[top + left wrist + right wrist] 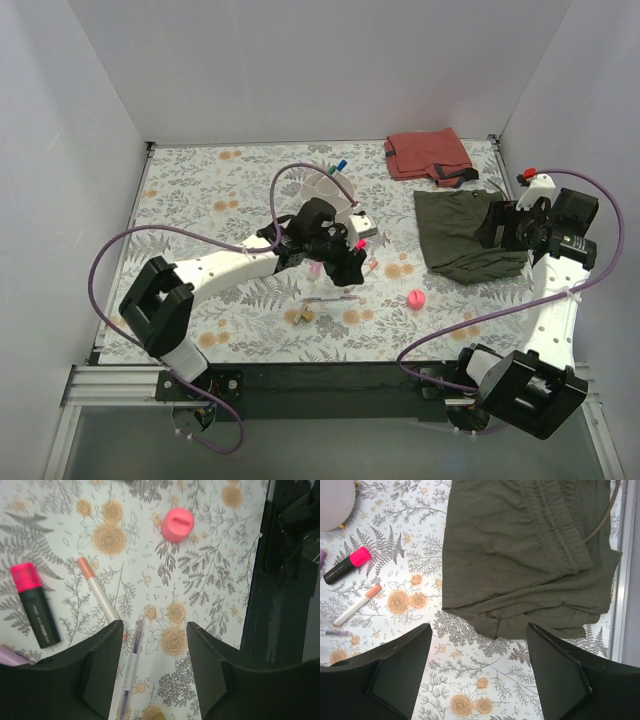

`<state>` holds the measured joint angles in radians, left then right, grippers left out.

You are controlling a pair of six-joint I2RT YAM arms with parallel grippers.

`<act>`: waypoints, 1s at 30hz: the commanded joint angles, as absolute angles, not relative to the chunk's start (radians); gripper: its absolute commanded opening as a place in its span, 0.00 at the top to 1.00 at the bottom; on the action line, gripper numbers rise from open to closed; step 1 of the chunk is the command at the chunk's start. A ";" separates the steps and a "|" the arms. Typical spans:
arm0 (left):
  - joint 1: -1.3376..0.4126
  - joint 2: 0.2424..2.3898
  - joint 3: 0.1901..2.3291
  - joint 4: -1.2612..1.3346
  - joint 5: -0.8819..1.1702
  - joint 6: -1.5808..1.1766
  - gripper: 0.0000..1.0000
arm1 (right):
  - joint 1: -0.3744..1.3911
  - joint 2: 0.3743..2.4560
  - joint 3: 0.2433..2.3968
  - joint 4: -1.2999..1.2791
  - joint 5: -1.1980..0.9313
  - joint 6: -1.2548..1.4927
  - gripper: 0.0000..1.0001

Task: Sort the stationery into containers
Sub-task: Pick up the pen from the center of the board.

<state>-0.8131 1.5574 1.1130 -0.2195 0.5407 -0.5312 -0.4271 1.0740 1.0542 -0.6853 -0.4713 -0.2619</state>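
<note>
My left gripper hangs open well above the table, and a thin clear pen lies on the table far below its empty fingers. Beyond it lie a white pen with an orange cap, a black-pink highlighter, a lilac tube and the pink ball. From above, the left gripper sits just in front of the white bowl, which holds pens with green and blue caps. Tan bits lie nearer the front edge. My right gripper is open and empty beside the olive cloth.
The olive-green cloth lies at the right under the right gripper. A folded red cloth sits at the back right. White walls enclose the table on three sides. The black rail runs along the front edge.
</note>
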 commanded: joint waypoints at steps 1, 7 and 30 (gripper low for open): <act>-0.841 1.673 1.228 -0.343 0.440 -0.497 0.50 | -0.426 1.034 1.035 -0.681 -0.474 -0.276 0.16; -0.859 1.845 1.367 -0.383 0.327 -0.491 0.60 | -0.416 1.026 1.045 -0.686 -0.465 -0.284 0.15; -0.948 2.128 1.459 -0.325 0.121 -0.474 0.71 | -0.406 1.046 1.031 -0.680 -0.450 -0.301 0.15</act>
